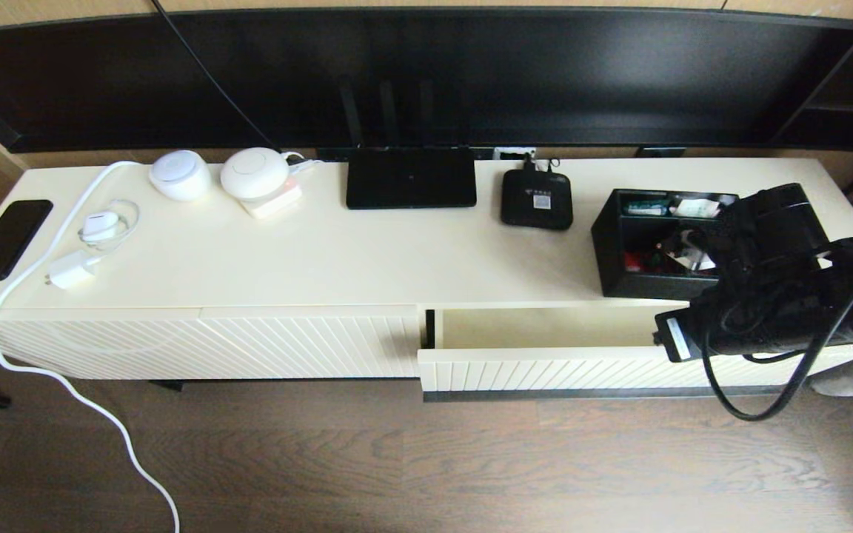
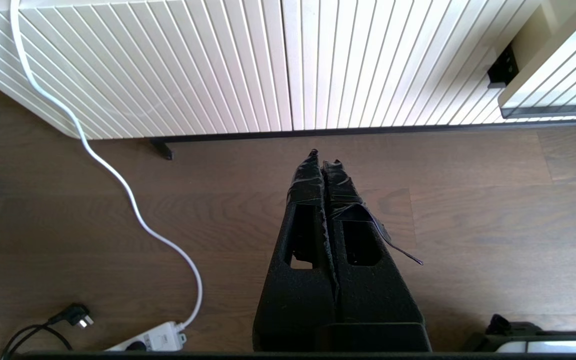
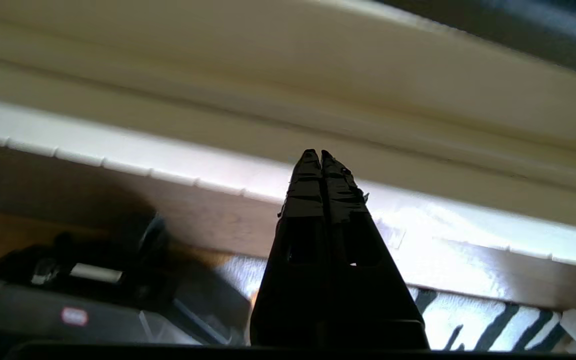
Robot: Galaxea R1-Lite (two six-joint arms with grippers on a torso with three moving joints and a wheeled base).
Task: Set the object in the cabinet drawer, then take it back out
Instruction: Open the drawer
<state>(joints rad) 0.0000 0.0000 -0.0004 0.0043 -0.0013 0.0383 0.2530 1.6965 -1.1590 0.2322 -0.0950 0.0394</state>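
1. Fingers of the right gripper [image 3: 321, 152] are pressed together, empty, near the open cream ribbed drawer [image 1: 545, 366].
2. Black three-compartment organiser box [image 1: 637, 248] sits on the cabinet top behind it.
3. Spread wide first, I'd say, then take one wall squarely.
4. Left gripper [image 2: 323, 156] hangs clenched above the floor.

Even, soft daylight fills the head view; the cream top of the long low cabinet [image 1: 367, 252] reads bright and flat, with only faint shadows under the items on it. The wide black panel behind the cabinet [image 1: 471, 74] carries a dull sheen. The dark brown wood floor [image 1: 426, 466] stays dim. In the left wrist view focus is sharp on the white ribbed cabinet front [image 2: 218, 65]. The right wrist view is strongly backlit: the black right end effector [image 3: 321, 155] is a near silhouette, glare burns out the pale ribbed edge [image 3: 418, 220], and the surroundings are smeared and out of focus.
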